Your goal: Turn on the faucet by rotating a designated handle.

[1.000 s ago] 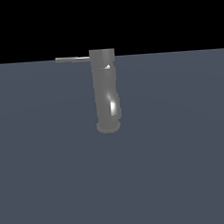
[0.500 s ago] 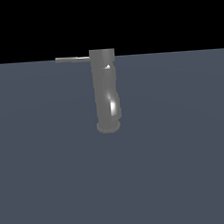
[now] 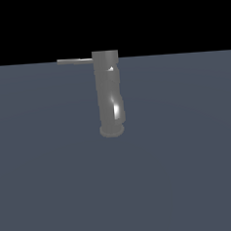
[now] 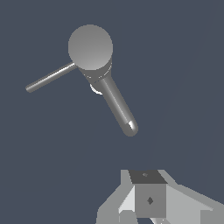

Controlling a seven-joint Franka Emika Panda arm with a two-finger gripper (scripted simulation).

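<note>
- From the exterior view, the faucet (image 3: 109, 96) stands upright mid-floor, its handle (image 3: 74, 61) jutting from the top toward that view's left; no arm shows.
- Up on the wrist view, the gripper (image 4: 151, 205) hangs well apart from the faucet (image 4: 90, 47); whether its claw is spread I cannot tell.
- Best bet: reach the handle (image 4: 50, 77) near its free tip, then sweep it sideways around the column.

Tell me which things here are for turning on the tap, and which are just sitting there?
For the job:
- faucet
- handle, sticking out sideways from the faucet's top
- gripper, apart from the faucet, touching nothing

Just there:
- the plain grey-blue floor the faucet stands on
</note>
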